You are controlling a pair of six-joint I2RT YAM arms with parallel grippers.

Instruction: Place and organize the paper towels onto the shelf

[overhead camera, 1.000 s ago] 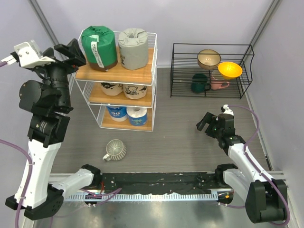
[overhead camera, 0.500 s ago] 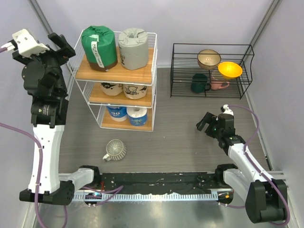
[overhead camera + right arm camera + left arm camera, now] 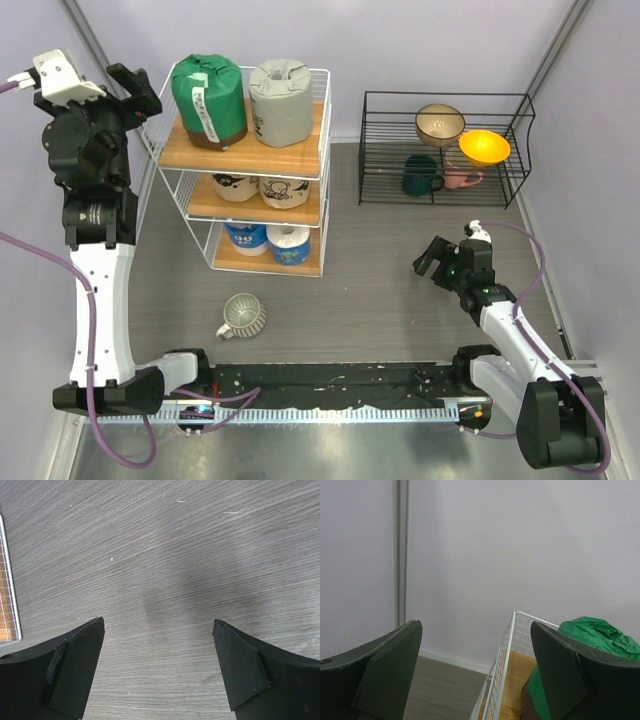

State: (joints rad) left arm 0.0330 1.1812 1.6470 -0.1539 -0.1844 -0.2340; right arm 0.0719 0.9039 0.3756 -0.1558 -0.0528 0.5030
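The white wire shelf (image 3: 318,120) holds all six paper towels. The green roll (image 3: 208,100) and grey roll (image 3: 280,102) stand on the top board. Two tan printed rolls (image 3: 258,187) sit on the middle board. The blue-white roll (image 3: 246,238) and white-blue roll (image 3: 289,243) sit on the bottom board. My left gripper (image 3: 140,92) is open and empty, raised just left of the shelf's top tier. The left wrist view shows the green roll (image 3: 600,632) and the shelf's top rim (image 3: 507,645). My right gripper (image 3: 436,258) is open and empty, low over the table at the right.
A ribbed pale mug (image 3: 243,316) lies on the table in front of the shelf. A low black wire rack (image 3: 445,150) at the back right holds a tan bowl (image 3: 439,123), an orange bowl (image 3: 484,147), a green mug and a pink mug.
My left arm has swung back and to the left, away from the shelf's top tier, its gripper staying open. The right arm has not moved.
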